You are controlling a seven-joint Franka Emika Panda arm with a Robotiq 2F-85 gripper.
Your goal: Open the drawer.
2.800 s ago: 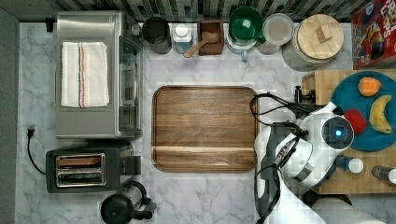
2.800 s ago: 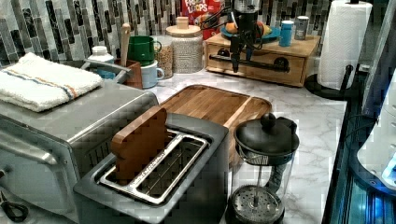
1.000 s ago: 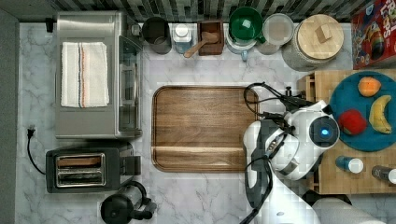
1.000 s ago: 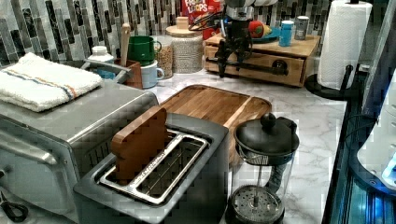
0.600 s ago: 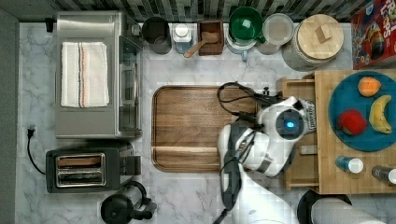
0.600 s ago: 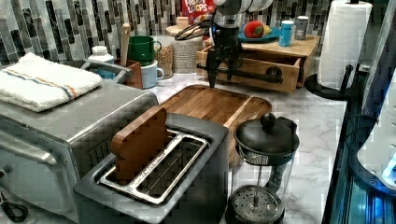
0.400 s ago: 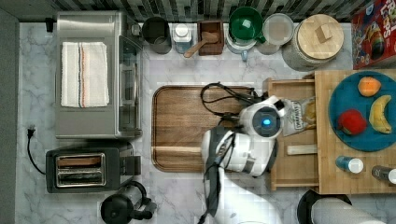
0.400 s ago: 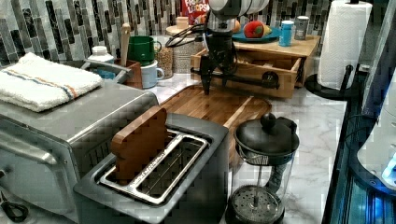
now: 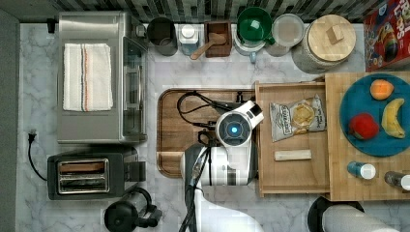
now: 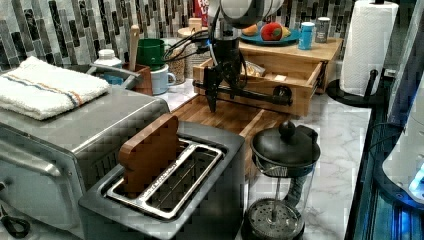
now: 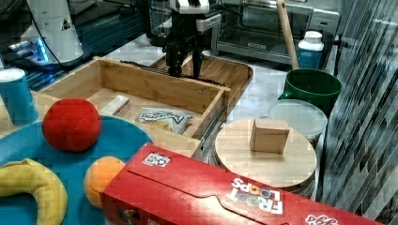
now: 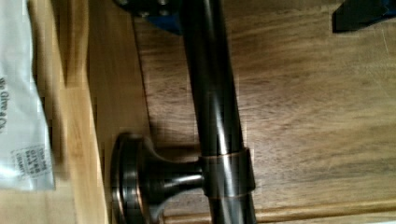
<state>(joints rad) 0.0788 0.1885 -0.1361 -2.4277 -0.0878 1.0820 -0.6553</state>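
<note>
Tool (image 10: 222, 92) hangs fingers-down over the drawer's handle (image 12: 215, 116), spread wider than the bar and straddling it. In the wrist view one pad (image 12: 156, 16) sits against the bar, the other well apart. It hooks the bar rather than clamping it.

Findings, by size:

1. Tabletop (image 9: 212, 72): marble and crowded. A light-wood cabinet (image 9: 338, 179) stands on it, carrying a blue plate (image 9: 372, 140) of fruit and small bottles.
2. Drawer (image 9: 295, 179): in the top view it lies at 3 o'clock of the walnut tray (image 9: 176, 125), standing far out of the cabinet, its front over the tray's rim. Judged open, or nearly so.
3. Chip bag (image 9: 297, 116) lies on the drawer floor, with a pale stick (image 9: 292, 155) at 6 o'clock of it.

Risks:

- More pull towards 9 o'clock may hit the slide stop and drag the cabinet, upsetting the bottles and fruit.
- Any lift of the unclamped tool may let the bar slip free.
- Fingertips hang near the tray; a descent may scrape it.
</note>
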